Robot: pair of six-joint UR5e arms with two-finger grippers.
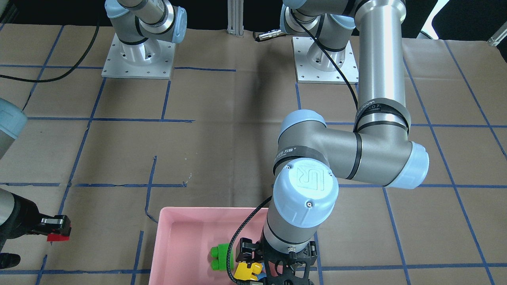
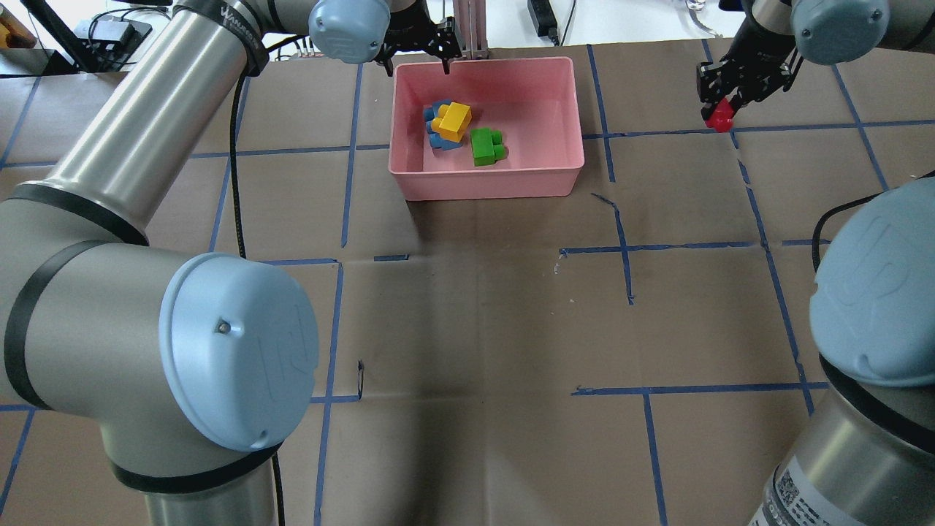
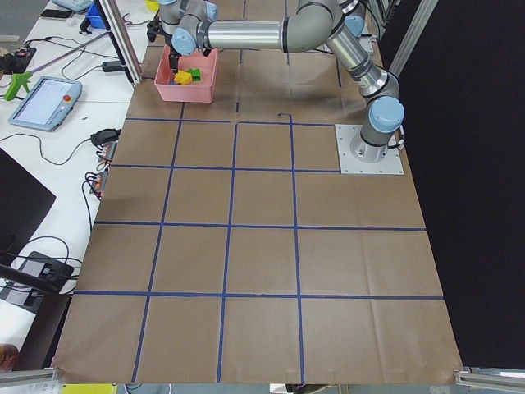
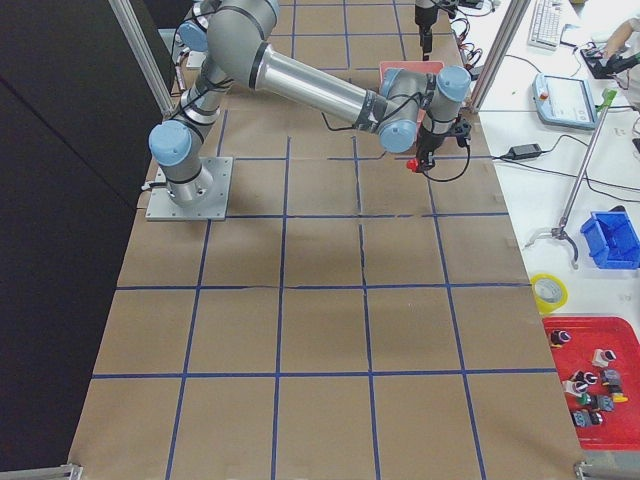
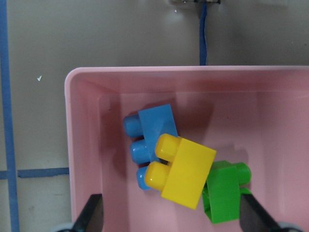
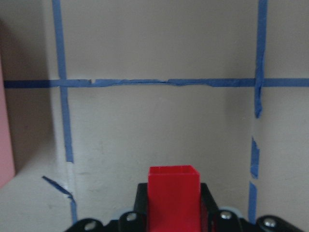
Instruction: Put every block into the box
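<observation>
The pink box (image 2: 488, 184) stands at the far middle of the table. Inside it lie the blue block (image 2: 436, 114), the yellow block (image 2: 453, 121) resting partly on the blue one, and the green block (image 2: 486, 145). The left wrist view shows all three: blue (image 5: 154, 126), yellow (image 5: 186, 170), green (image 5: 224, 192). My left gripper (image 2: 418, 64) is open and empty above the box's far left part. My right gripper (image 2: 719, 109) is shut on the red block (image 2: 722, 118), held over the table right of the box. The red block also shows in the right wrist view (image 6: 174, 191).
Brown paper with blue tape lines (image 2: 621, 241) covers the table. A cable (image 2: 235, 183) hangs along the left arm. The aluminium post (image 2: 471, 29) stands just behind the box. The box's edge (image 6: 6, 145) shows at the left of the right wrist view.
</observation>
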